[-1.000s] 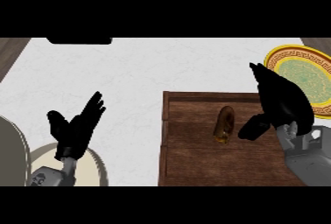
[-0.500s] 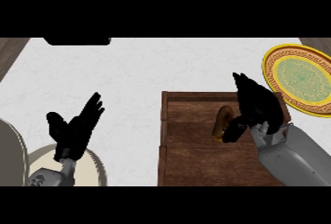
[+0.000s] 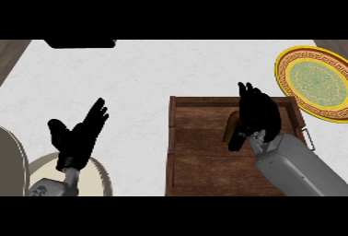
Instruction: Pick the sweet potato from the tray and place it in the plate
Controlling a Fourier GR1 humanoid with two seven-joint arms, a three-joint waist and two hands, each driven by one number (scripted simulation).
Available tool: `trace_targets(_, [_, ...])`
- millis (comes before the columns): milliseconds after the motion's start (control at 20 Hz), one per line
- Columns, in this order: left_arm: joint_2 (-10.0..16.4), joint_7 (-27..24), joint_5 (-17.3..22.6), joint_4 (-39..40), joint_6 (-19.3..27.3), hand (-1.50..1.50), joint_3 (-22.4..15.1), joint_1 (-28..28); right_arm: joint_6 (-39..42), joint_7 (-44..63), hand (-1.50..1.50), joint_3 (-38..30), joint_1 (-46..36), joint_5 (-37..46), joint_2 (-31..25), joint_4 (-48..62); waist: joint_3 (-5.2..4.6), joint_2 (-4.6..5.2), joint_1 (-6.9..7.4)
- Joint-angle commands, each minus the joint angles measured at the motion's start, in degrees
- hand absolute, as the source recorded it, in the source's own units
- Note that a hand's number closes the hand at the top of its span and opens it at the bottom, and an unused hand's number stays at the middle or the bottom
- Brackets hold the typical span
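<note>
Near the left edge the left robot hand (image 3: 76, 138) rested released, fingers up. In the wooden tray (image 3: 197, 161) the sweet potato (image 3: 231, 125) lay beside the right robot hand (image 3: 257, 115) — fingers straight, unclenched — the patterned plate (image 3: 314, 82) farther off, right.

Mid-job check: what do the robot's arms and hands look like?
Both forearms are smooth grey casings, the right forearm broad and rounded, the left forearm showing darker patches. Each ends in a black hand: left hand, right hand. No cables show.
</note>
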Motion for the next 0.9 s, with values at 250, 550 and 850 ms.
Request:
trace_targets(250, [-0.34, 0.22, 0.92, 2.02, -2.86, 0.00, -0.13, 5.27, 3.46, 8.37, -1.50, -0.51, 0.07, 4.30, 3.75, 4.04, -0.88, 0.57, 0.32])
trace_targets(550, [-1.94, 2.37, -0.76, 3.06, -0.81, 0.00, 0.22, 3.08, 3.68, 3.62, -1.50, -2.11, 2.43, 4.68, 4.26, 8.52, -0.84, 0.73, 0.12])
trace_targets(850, [-0.94, -1.93, -0.16, 5.87, -5.15, 0.00, 1.81, 4.81, 5.41, -2.90, 1.50, -0.57, 3.47, 6.34, 2.98, 12.58, -0.88, 0.90, 0.33])
